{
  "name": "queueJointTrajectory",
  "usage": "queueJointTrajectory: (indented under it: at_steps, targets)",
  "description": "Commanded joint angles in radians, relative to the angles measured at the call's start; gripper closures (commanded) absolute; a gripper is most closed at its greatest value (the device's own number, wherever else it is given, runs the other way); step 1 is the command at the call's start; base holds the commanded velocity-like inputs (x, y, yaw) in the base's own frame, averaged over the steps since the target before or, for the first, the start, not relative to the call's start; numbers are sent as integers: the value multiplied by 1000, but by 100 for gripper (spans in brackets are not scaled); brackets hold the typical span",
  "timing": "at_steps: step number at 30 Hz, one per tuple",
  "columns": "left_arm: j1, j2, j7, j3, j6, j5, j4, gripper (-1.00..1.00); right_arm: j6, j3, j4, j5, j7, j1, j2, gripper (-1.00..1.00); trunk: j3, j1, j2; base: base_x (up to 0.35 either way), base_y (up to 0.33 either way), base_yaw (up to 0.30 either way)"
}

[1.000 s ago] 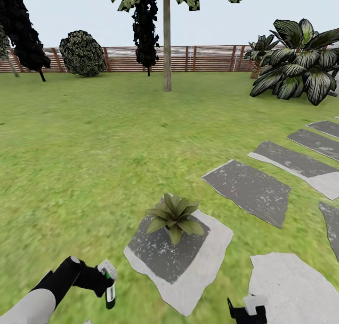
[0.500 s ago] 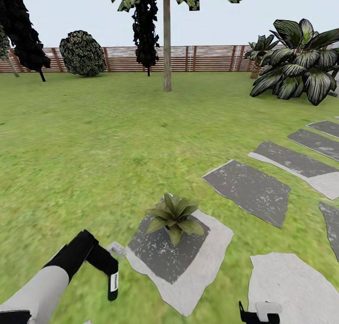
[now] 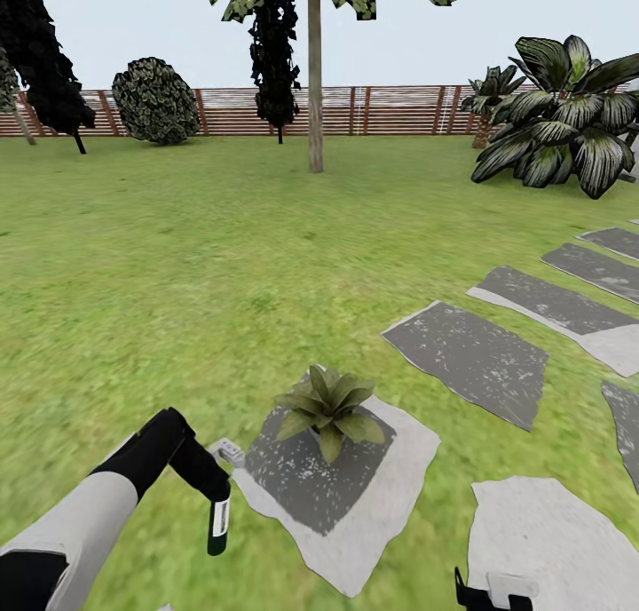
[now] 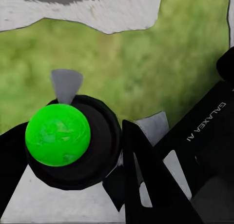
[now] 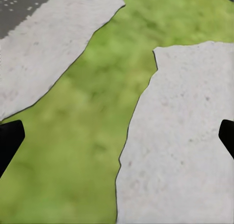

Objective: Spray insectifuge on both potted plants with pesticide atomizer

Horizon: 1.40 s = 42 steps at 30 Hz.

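Observation:
One potted plant point(image 3: 328, 407), a green rosette, stands on a grey stepping stone point(image 3: 390, 487) in the garden lawn. No insectifuge shows on its leaves. My left gripper point(image 3: 216, 503) hangs just left of that stone, shut on the pesticide atomizer point(image 3: 229, 453), whose whitish head points toward the plant. In the left wrist view the atomizer point(image 4: 58, 135) appears as a dark round body with a bright green cap between my black fingers point(image 4: 146, 185). My right gripper point(image 3: 493, 593) sits at the lower edge; in its wrist view it point(image 5: 117, 136) stands open over grass and stone.
More stepping stones point(image 3: 470, 353) run off to the right. A tree trunk point(image 3: 314, 78) stands mid-lawn, with a striped-leaf palm point(image 3: 559, 122) at far right, a round bush point(image 3: 156, 101) at far left, and a slatted fence point(image 3: 390, 109) behind.
My left arm has reached forward and turned, bringing the atomizer's head up to the edge of the plant's stone. The right gripper has sunk lower in view.

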Motion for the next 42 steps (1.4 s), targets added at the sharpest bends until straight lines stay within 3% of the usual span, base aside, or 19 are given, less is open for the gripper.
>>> queueJointTrajectory:
  at_steps: [1,4,7,17,18,22,23,36,37,38,39,42]
  targets:
    - [0,0,-6,-3,9,-16,0,100,-3,-7,1,11,-4,-1,1,-100,-1,0,0,147,0,0]
    - [2,-5,-7,-1,14,-79,2,100,-2,-7,1,12,-4,-1,2,-100,-1,0,0,270,0,0]
    - [3,-10,-8,-1,23,-113,2,100,-2,-7,1,12,-4,-1,3,-100,-1,0,0,319,0,0]
    - [4,0,-7,-2,26,-132,-7,100,-2,-6,1,12,-4,-1,3,-100,-5,0,0,324,96,-120]
    - [7,-10,-5,-1,24,-211,1,100,-3,-7,1,12,-5,-1,3,-100,-5,0,0,2,1,0]
    - [7,-10,-4,-2,24,-212,2,100,-3,-7,1,12,-7,-1,3,-100,-5,0,0,0,0,-5]
    - [42,-5,24,-1,20,-212,0,100,-2,-7,1,14,-6,-1,3,-100,-5,0,0,0,0,-17]
    - [34,-13,23,-4,24,-218,-4,100,-2,-7,1,14,-7,-1,3,-100,-16,0,0,0,0,-186]
    - [34,-13,23,-5,24,-225,-2,100,-2,-8,1,14,-7,-1,3,-100,-16,0,0,0,0,-93]
    - [37,-10,22,-5,23,-273,1,100,-2,-8,1,14,-7,-1,2,-100,-16,0,0,0,0,-19]
    - [39,-10,19,-4,22,-290,2,100,-2,-8,2,15,-6,-1,2,-100,-16,0,0,0,0,-10]
    - [43,-9,16,-3,17,-303,3,100,-2,-8,1,15,-6,-1,1,-100,-16,0,0,0,0,-3]
